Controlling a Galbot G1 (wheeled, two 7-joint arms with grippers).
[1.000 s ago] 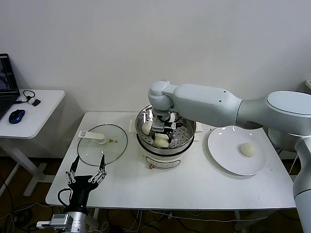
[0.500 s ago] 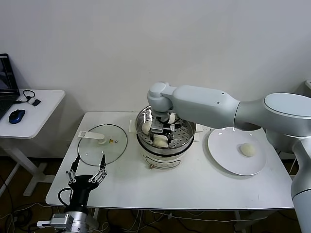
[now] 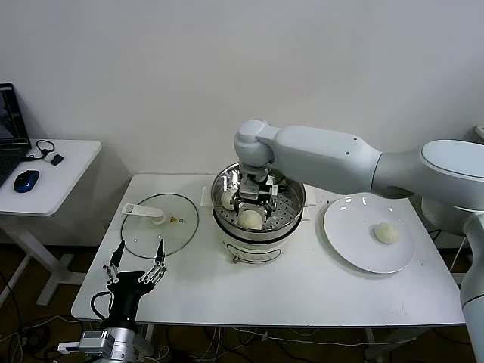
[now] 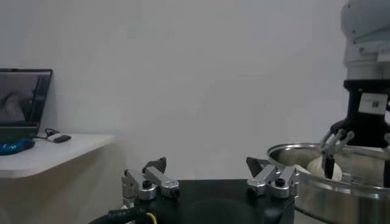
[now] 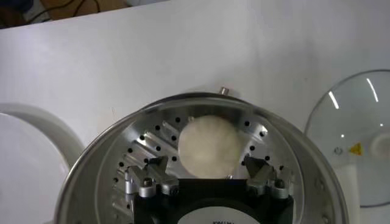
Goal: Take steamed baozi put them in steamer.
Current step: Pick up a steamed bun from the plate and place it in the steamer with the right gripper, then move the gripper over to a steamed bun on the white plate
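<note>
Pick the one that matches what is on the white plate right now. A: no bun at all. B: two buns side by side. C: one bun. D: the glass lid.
C: a single steamed baozi lies on the white plate, alone, while the glass lid rests on the table on the other side of the steamer.
</note>
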